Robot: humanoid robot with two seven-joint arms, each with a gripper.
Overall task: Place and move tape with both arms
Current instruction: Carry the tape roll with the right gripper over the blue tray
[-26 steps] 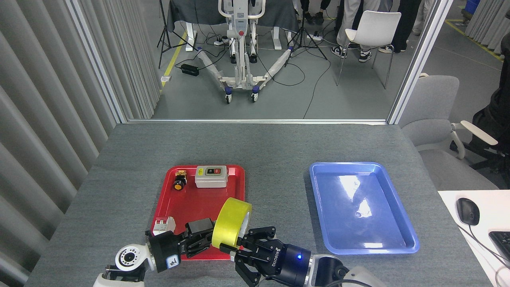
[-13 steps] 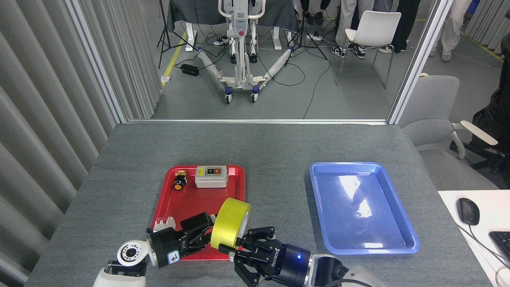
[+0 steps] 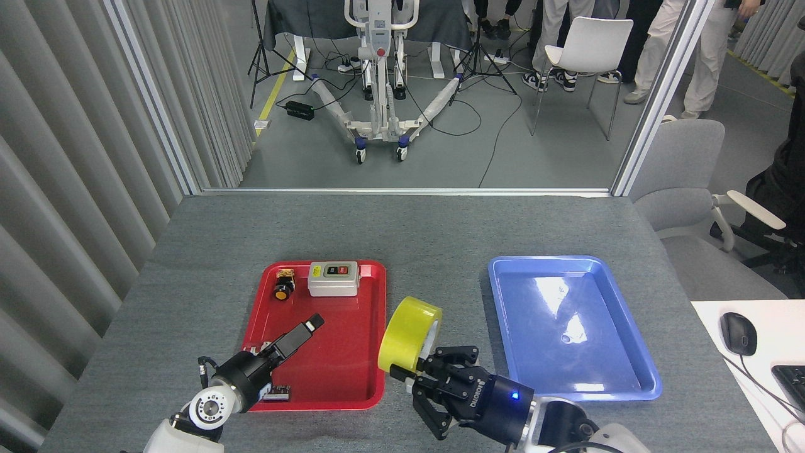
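Note:
The yellow tape (image 3: pixel 407 333) stands on edge in the air between the two trays, just right of the red tray (image 3: pixel 352 377). My right gripper (image 3: pixel 422 367), black with a blue light, is shut on the roll's lower rim from below. My left gripper (image 3: pixel 295 336) is over the near part of the red tray, apart from the tape, fingers stretched out towards the upper right with nothing in them.
The red tray holds a grey switch box (image 3: pixel 333 278), a yellow push button (image 3: pixel 283 289) and a small white part near my left arm. An empty blue tray (image 3: pixel 569 377) lies to the right. A mouse (image 3: pixel 739 333) sits on a white desk at far right.
My left gripper let go of the tape and drew back over the red tray. The right gripper carried the roll to the right, off the red tray's edge.

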